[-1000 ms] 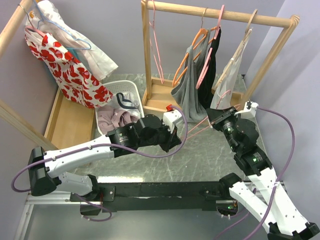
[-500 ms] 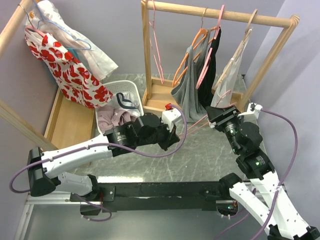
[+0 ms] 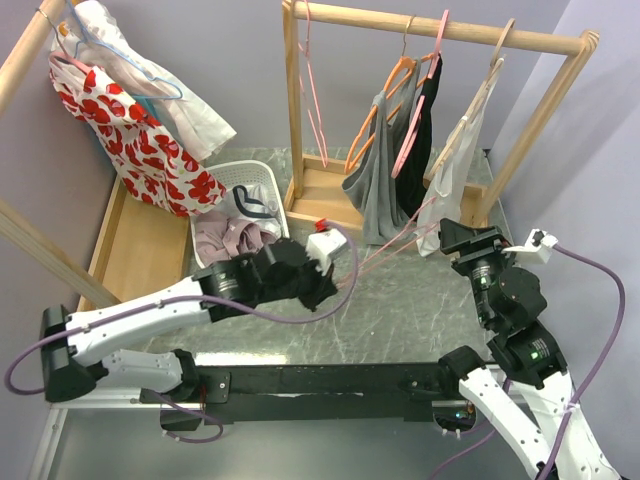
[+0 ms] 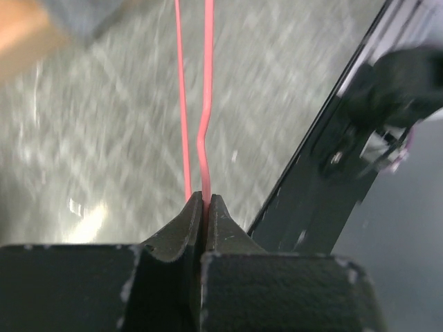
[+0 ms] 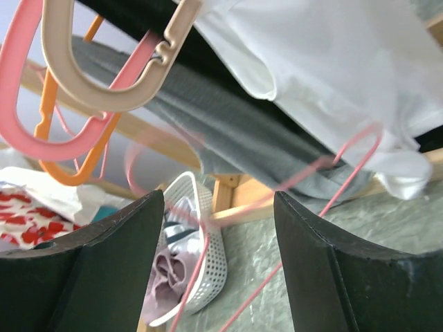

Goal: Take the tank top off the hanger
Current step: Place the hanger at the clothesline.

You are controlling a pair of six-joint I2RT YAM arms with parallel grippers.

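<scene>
The white tank top (image 3: pixel 447 178) droops at the right end of the wooden rack, also filling the top of the right wrist view (image 5: pixel 325 62). A thin pink wire hanger (image 3: pixel 395 245) slants from its hem down to my left gripper (image 3: pixel 337 284). The left wrist view shows that gripper (image 4: pixel 205 199) shut on the hanger wire (image 4: pixel 206 104) above the table. The hanger's far loop (image 5: pixel 353 155) is free, in front of the tank top's lower edge. My right gripper (image 3: pixel 456 236) sits just below the tank top, open (image 5: pixel 220 228), with nothing between its fingers.
On the wooden rack (image 3: pixel 440 30) hang a grey garment (image 3: pixel 375 180) and a black one (image 3: pixel 425 120), on orange and pink hangers. Left of the rack's base stands a white basket (image 3: pixel 262 185) of clothes. A red floral dress (image 3: pixel 135 140) hangs far left.
My right gripper has opened and drawn back to the right, away from the hanger. The left arm has pulled back left and nearer, still holding the pink hanger.
</scene>
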